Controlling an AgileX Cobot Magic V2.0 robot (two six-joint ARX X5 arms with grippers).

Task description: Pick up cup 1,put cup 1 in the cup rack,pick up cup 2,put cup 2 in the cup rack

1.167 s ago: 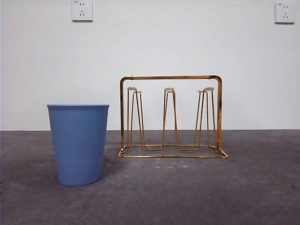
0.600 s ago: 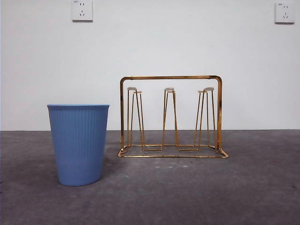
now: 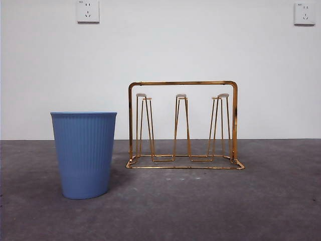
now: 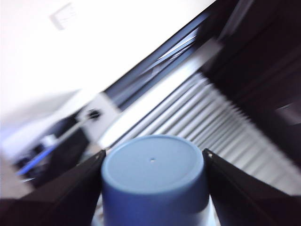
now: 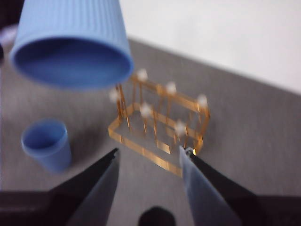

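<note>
Front view shows 1 blue cup [image 3: 84, 154] upright on the table [image 3: 200, 206] beside 1 gold cup rack [image 3: 183, 125]; no writing is readable. A 2nd blue cup [image 4: 154, 181] sits clamped between the left gripper [image 4: 155, 188] jaws, aloft above the rack. Right gripper [image 5: 148, 162] hangs spread wide, holding nothing.

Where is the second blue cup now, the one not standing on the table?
The left hand holds it base-up, above the front view; in the right wrist view this lifted blue cup hangs mouth-down above the gold cup rack.
</note>
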